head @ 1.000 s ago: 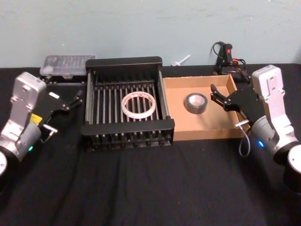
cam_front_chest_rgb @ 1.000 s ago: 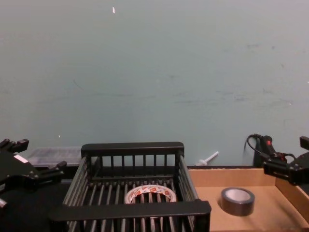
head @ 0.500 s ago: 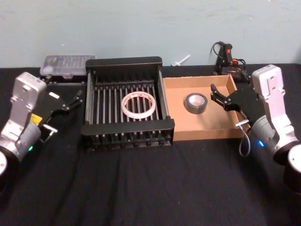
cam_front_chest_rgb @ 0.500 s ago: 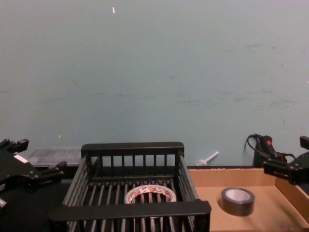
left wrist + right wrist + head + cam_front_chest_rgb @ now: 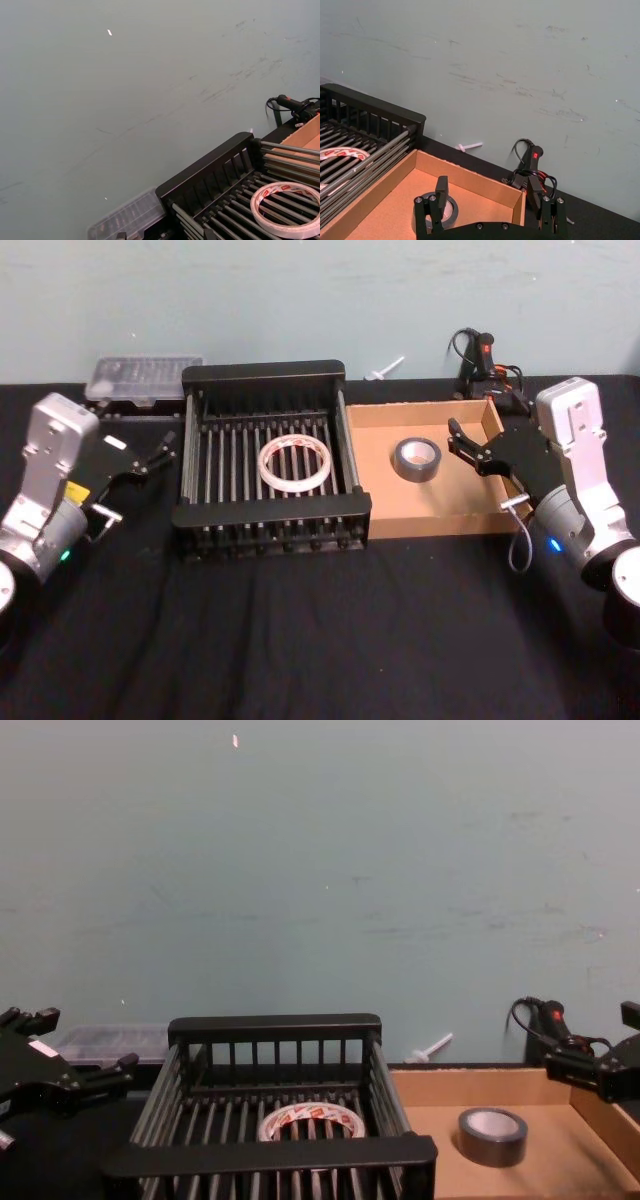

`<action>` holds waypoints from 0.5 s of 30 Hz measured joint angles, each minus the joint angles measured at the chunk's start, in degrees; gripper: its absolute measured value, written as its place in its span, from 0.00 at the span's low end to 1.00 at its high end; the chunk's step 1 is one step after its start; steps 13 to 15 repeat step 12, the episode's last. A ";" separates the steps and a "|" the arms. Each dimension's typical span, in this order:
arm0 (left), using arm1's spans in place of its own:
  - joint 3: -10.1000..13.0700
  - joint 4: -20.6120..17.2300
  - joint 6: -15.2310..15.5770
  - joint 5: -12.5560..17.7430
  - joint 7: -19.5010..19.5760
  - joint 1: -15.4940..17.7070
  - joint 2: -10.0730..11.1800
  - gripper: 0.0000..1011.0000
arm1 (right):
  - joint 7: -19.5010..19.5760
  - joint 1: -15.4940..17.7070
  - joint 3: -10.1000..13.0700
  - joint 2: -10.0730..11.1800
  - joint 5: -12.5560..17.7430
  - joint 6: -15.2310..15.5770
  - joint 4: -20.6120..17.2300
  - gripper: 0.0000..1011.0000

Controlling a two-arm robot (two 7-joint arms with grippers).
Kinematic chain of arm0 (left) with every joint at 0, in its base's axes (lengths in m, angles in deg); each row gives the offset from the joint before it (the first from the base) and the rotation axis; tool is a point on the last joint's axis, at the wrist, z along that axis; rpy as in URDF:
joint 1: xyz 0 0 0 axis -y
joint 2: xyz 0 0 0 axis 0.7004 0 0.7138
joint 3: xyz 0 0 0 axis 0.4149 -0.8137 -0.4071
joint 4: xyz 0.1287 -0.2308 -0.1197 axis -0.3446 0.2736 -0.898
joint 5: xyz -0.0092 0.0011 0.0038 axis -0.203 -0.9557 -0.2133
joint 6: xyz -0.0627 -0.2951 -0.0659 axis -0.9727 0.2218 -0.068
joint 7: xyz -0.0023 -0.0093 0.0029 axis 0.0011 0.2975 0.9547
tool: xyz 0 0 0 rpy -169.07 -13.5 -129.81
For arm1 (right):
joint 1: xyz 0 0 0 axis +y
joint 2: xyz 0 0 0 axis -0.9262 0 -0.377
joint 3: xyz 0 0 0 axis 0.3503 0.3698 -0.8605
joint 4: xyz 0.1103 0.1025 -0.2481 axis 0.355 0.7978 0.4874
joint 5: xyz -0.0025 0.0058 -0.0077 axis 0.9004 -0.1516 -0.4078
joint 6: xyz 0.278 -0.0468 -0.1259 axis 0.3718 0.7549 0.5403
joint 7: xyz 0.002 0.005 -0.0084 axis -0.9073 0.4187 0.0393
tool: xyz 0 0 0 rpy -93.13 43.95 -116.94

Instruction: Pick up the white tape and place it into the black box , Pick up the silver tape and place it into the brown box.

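The white tape (image 5: 294, 462) lies flat on the slatted floor of the black box (image 5: 262, 373), also seen as the white tape (image 5: 311, 1122) and the white tape (image 5: 286, 207). The silver tape (image 5: 415, 459) rests on the floor of the brown box (image 5: 430, 525), which stands right of the crate; it appears too as the silver tape (image 5: 492, 1135) and the silver tape (image 5: 451, 209). My left gripper (image 5: 133, 430) hovers open left of the crate, holding nothing. My right gripper (image 5: 482, 418) is open over the cardboard box's right wall, empty, a little right of the grey roll.
A clear plastic case (image 5: 143, 373) sits behind the crate's left corner. A black and red tool with cables (image 5: 480, 355) lies behind the cardboard box, near a small white part (image 5: 385, 368). Black cloth covers the table's front; a pale wall stands behind.
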 joint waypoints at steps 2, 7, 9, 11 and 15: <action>0.00 0.00 0.00 0.00 0.00 0.00 0.00 0.99 | 0.00 0.00 0.00 0.00 0.00 0.00 0.00 0.99; 0.00 0.00 0.00 0.00 0.00 0.00 0.00 0.99 | 0.00 0.00 0.00 0.00 -0.01 0.00 0.00 0.99; 0.00 0.00 0.00 0.00 0.00 0.00 0.00 0.99 | 0.00 0.00 0.00 0.00 -0.01 0.00 0.00 0.99; 0.00 0.00 0.00 0.00 0.00 0.00 0.00 0.99 | 0.00 0.00 0.00 0.00 -0.01 0.00 0.00 0.99; 0.00 0.00 0.00 0.00 0.00 0.00 0.00 0.99 | 0.00 0.00 0.00 0.00 -0.01 0.00 0.00 0.99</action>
